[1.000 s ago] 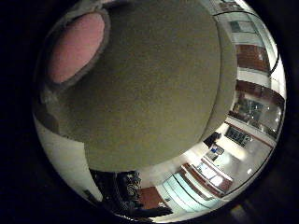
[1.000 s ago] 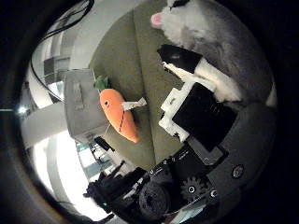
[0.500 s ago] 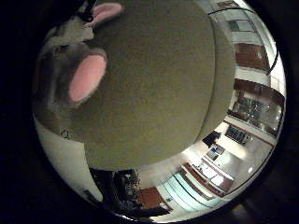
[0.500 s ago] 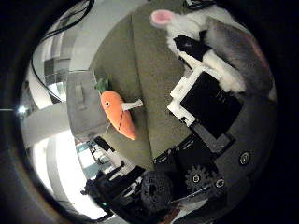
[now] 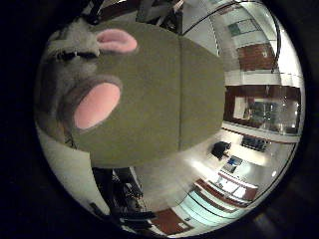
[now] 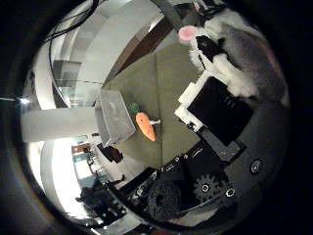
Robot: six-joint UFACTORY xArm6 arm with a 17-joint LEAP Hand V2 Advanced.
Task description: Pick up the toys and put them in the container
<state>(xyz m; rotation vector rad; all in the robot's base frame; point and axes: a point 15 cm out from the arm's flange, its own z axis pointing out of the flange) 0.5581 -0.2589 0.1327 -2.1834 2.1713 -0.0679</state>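
Observation:
A grey and white plush animal [image 6: 247,51] with pink ears [image 5: 97,105] lies against my palm. My right hand [image 6: 220,105] has its white and black fingers curled round it and holds it above the olive-green table [image 5: 164,99]. An orange carrot toy [image 6: 145,126] with a green top lies on the table right beside a grey container [image 6: 115,117] that stands near the table's edge. The hand is well above and away from both. The inside of the container is visible.
The table top [image 6: 166,73] has a seam running across it. Beyond its edges lies a shiny room floor [image 5: 199,169] with dark furniture and equipment [image 6: 98,196] far below.
The hand has risen from the table with the plush animal in it. The table, the carrot and the container now look smaller and farther off. More of the plush shows beside the palm.

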